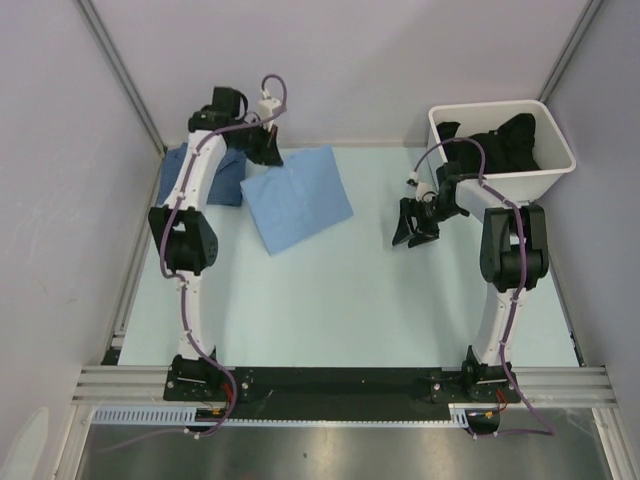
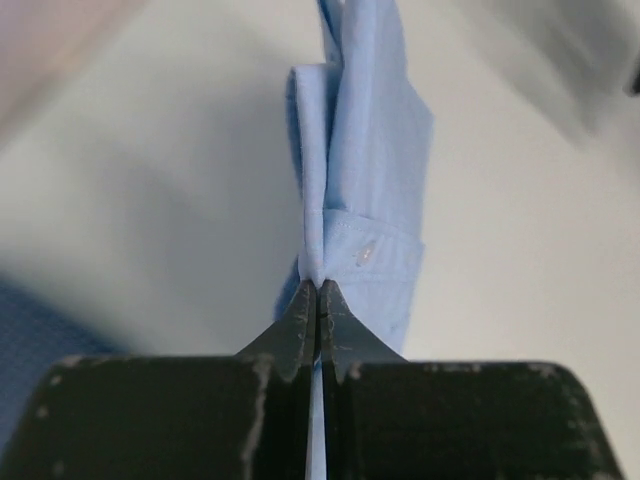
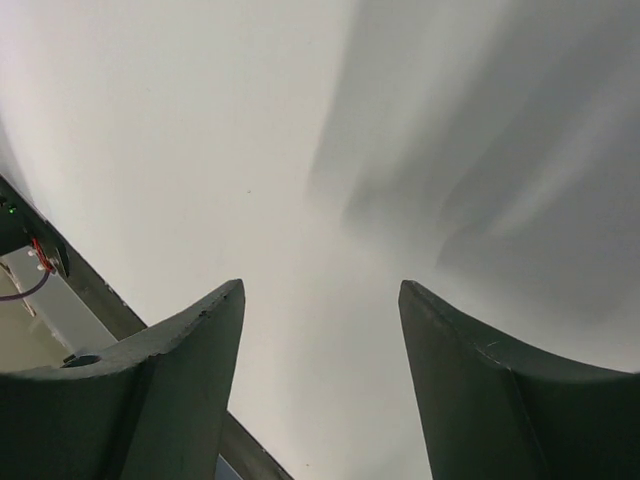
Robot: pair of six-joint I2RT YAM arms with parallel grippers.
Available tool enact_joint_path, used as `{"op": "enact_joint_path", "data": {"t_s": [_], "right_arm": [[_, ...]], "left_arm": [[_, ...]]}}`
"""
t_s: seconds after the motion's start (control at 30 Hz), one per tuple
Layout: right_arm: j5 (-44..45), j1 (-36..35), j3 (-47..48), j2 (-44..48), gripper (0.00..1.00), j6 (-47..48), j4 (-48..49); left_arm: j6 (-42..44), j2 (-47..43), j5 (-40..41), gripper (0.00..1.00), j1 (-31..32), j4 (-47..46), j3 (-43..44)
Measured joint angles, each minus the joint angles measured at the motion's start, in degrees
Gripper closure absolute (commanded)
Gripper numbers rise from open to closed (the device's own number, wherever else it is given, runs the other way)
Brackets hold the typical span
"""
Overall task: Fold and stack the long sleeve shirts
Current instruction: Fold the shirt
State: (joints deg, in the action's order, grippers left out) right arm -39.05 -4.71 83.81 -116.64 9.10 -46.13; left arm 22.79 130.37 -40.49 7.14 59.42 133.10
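Denim-blue and folded, the darker shirt [image 1: 225,182] lay at the far left of the table [image 1: 330,300], half hidden under my left arm [image 1: 185,235]. Just beside it, my left gripper [image 2: 318,288] was pinched tight on a cuffed fold of the light sky-blue shirt [image 1: 298,200], which hung folded and skewed. Only the fingertips held those few layers. I judged a quick move toward the darker shirt could slip the cloth free or pull the fold open. Well to the right, my right gripper [image 1: 414,228] hung with jaws apart, holding nothing, near the white bin [image 1: 556,165]. It gave no support, so one-sided pulling might twist the shirt.
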Motion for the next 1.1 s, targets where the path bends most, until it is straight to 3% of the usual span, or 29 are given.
{"op": "enact_joint_path", "data": {"t_s": [0.1,0.23,0.3,0.43,0.53,0.67,0.77,0.8,0.87,0.9,1.0,1.1], "right_arm": [[-0.5,0.5,-0.2,1.5,0.31,0.0,0.5],[-1.8,1.2,-1.6,3.5,0.27,-0.6,2.1],[-3.0,1.6,-2.8,4.4,0.24,-1.6,2.8],[-7.1,3.1,-6.1,4.8,0.17,-5.9,5.6],[-10.5,4.6,-11.1,4.8,0.14,-11.0,9.2],[-14.3,6.2,-19.2,6.1,0.1,-15.3,15.5],[-16.3,6.1,-23.6,8.5,0.07,-19.8,19.5],[-16.7,6.2,-25.2,9.5,0.06,-21.6,20.9],[-17.0,6.3,-28.3,11.2,0.04,-26.4,23.6],[-17.0,6.4,-29.6,11.7,0.04,-28.8,24.9],[-17.3,7.1,-32.8,11.9,0.03,-34.9,27.5],[-17.0,7.4,-34.3,12.6,0.01,-39.0,29.5]], "left_arm": [[5.9,-2.6,6.6,1.0,0.7,-0.3,5.7],[11.9,-9.1,14.0,1.0,3.9,-2.0,1.4],[13.7,-13.2,17.0,1.0,6.7,-4.7,-5.9],[15.8,-21.0,22.6,1.0,14.9,-14.1,-29.2],[15.9,-20.9,25.9,1.0,22.4,-18.6,-41.4],[11.4,-18.5,29.0,1.0,32.1,-21.9,-49.4],[7.4,-17.9,30.2,0.98,38.5,-23.8,-50.5],[5.7,-17.9,30.2,0.76,40.5,-24.6,-50.5],[3.0,-17.9,29.7,0.59,43.9,-26.2,-50.5],[1.3,-17.9,28.9,0.45,45.3,-26.3,-50.4],[-2.1,-18.0,25.2,0.26,47.2,-26.0,-49.8],[-3.9,-19.6,20.3,0.25,46.1,-24.9,-50.2]]}}
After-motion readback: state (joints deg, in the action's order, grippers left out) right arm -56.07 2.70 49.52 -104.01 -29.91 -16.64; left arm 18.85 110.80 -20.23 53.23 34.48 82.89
